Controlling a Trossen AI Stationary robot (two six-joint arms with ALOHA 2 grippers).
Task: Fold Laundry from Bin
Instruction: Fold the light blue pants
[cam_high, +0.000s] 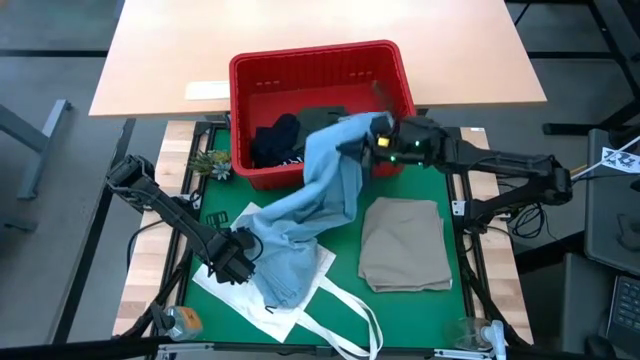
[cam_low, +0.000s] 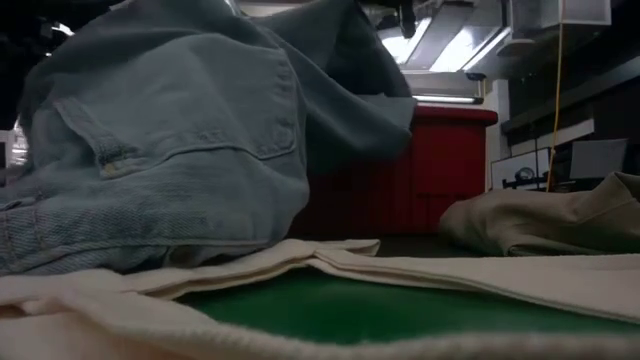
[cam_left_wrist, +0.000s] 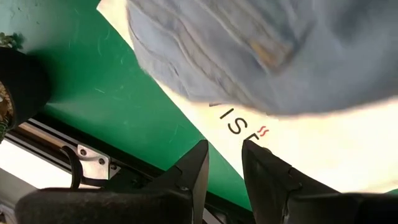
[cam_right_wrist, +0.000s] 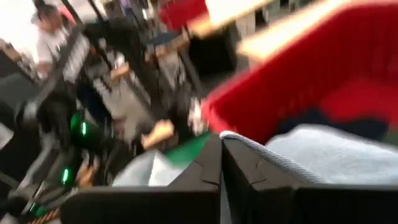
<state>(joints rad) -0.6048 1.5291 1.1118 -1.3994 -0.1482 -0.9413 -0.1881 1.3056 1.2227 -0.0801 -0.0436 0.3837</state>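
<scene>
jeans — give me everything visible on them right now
The light blue denim jeans look soft and worn, with a stitched pocket showing in the low view. They hang from the right gripper down onto the green mat and the white tote bag. The right gripper is shut on their upper end above the red bin's rim. The left gripper sits at the lower, bunched end.

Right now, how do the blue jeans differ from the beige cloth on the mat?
The jeans are light blue denim; the beige cloth is khaki. The jeans hang rumpled from the right gripper down to the white tote bag on the mat, while the beige cloth lies folded flat. The right gripper pinches the jeans; nothing touches the beige cloth. Only the beige cloth rests fully on the green mat.
</scene>
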